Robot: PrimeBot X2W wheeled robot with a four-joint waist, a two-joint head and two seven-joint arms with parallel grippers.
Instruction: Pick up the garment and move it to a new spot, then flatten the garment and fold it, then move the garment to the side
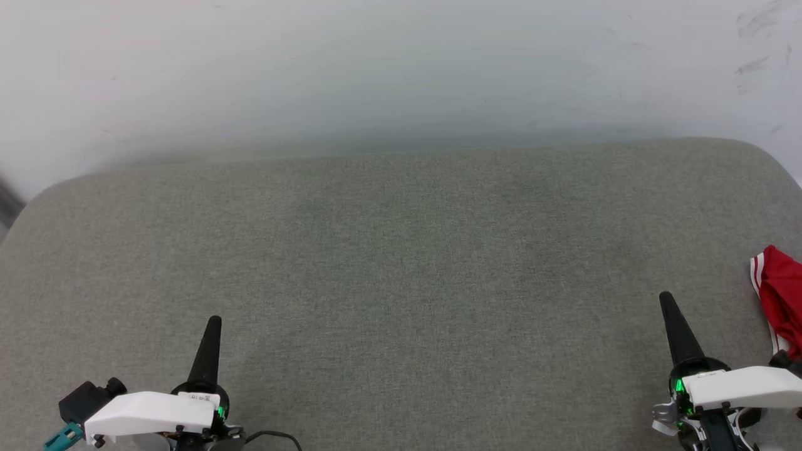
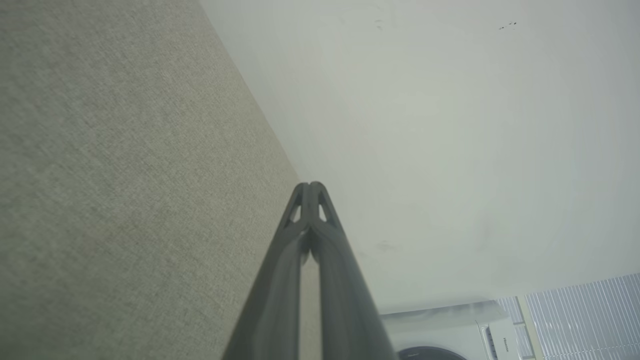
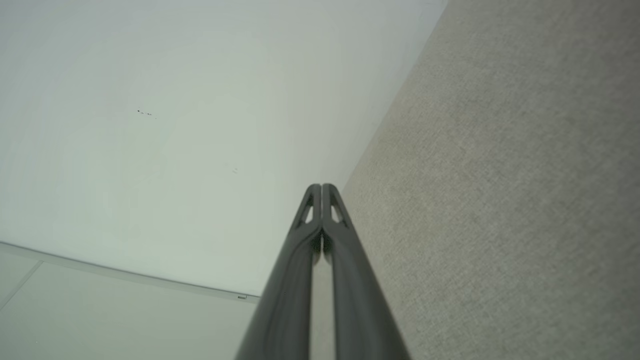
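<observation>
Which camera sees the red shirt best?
The head view: the garment lies bunched, cut off at the right edge, beside the right gripper. Both wrist views point at the grey cushion and white wall instead.

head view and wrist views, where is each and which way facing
head view: on head, facing down at grey cushion, wall, red garment far right; left fingers, right fingers low.
left wrist view: on left wrist, along shut fingers to wall, washing machine.
right wrist view: on right wrist, along shut fingers to wall.
all share cushion, wall.
</observation>
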